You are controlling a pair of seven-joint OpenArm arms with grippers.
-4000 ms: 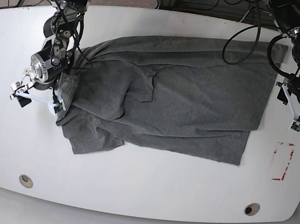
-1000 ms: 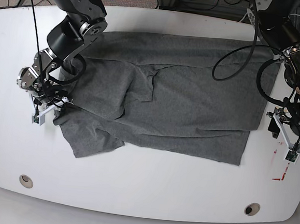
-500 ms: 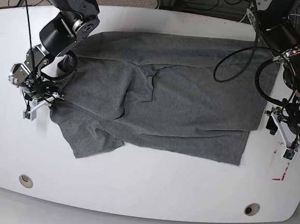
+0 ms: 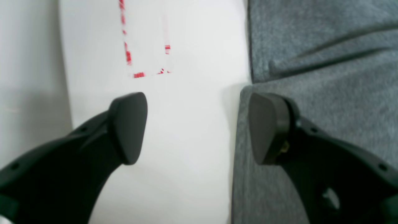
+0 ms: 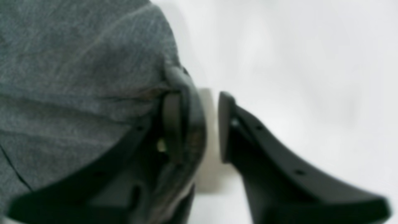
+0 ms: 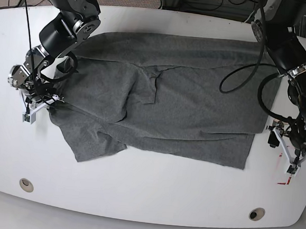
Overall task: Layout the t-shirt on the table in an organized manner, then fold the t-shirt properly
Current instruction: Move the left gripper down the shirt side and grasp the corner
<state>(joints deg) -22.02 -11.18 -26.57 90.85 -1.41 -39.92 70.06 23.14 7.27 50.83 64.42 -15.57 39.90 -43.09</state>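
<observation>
Since the earlier frames my right gripper (image 6: pixel 37 105) has come down onto the base view's left edge of the t-shirt (image 6: pixel 186 101); my left gripper (image 6: pixel 284 143) has dropped lower beside the opposite hem, nearer the red-and-white sticker (image 6: pixel 285 180).

Right gripper state: jaws nearly pressed together with a narrow gap; in the wrist view grey knit wraps over one finger (image 5: pixel 174 118); I read it as pinching the shirt's edge, though the blur hides the contact itself. Left gripper (image 4: pixel 196 127): spread wide, holding nothing; one fingertip (image 4: pixel 267 127) sits over the shirt's edge, the other over bare table.

T-shirt lies roughly mid-table, spread but rumpled; a fold runs through the middle and a lower flap sticks out toward the front.

Step, as I judge it: still the layout, pulling corners outward to flatten; folding not begun. Next move probably calls for the left gripper to come down and close on the hem below it, then both pull apart to take out the middle crease; pulling too hard on one side may just slide the whole shirt.

Writing: none readable; sticker shows only broken red dashes (image 4: pixel 130 46); no print on the shirt.
</observation>
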